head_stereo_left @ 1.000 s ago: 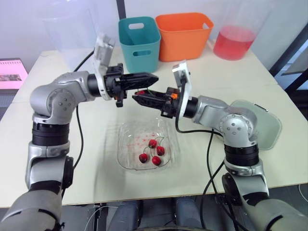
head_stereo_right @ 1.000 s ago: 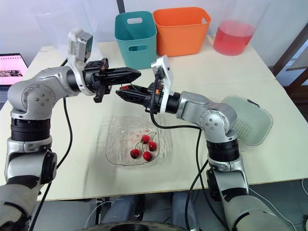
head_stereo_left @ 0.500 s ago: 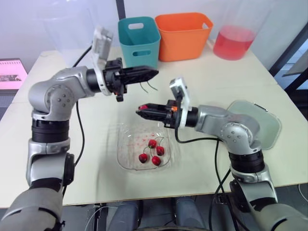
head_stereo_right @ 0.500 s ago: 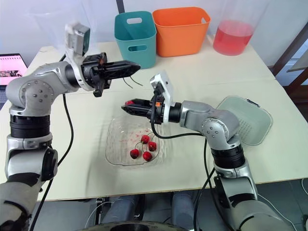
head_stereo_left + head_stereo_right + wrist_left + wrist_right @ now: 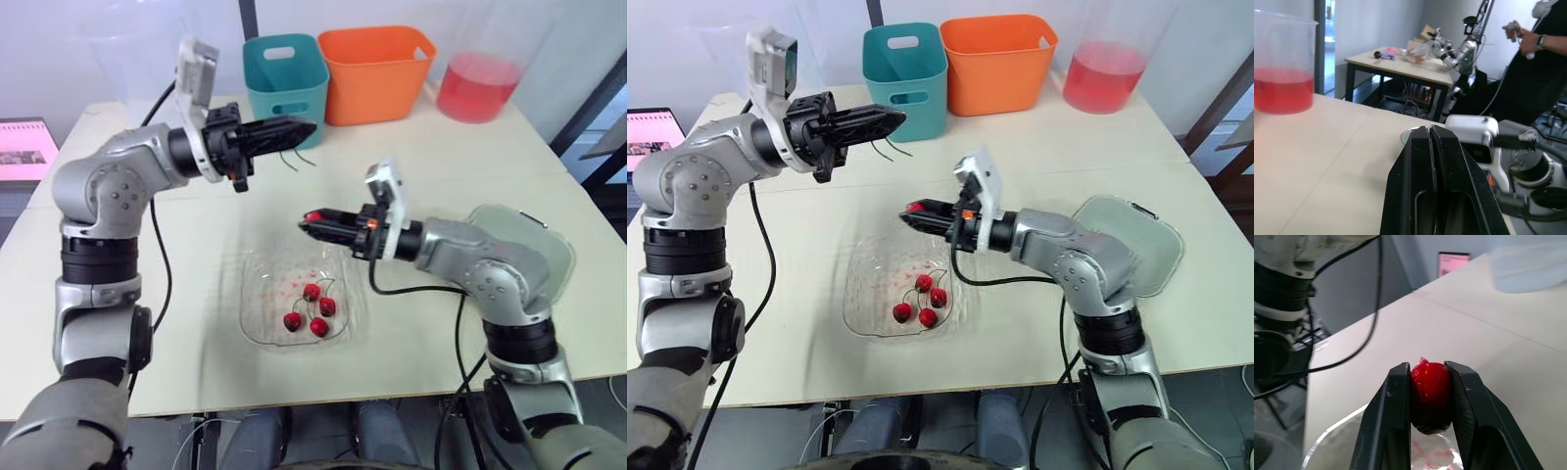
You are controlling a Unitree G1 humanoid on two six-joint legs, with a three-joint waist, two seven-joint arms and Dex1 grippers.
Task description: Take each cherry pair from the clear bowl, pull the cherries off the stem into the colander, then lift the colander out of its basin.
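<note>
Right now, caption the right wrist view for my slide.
Right gripper pinches a red cherry, the clear bowl just beyond.

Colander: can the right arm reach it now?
Probably yes: the colander lies beside that arm with nothing between, though the right tool, shut on a cherry, points away from it.

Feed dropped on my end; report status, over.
Left gripper shut on stem. Right gripper shut on cherry, raised near clear bowl. Four cherries in bowl. No obstacle seen toward colander.
</note>
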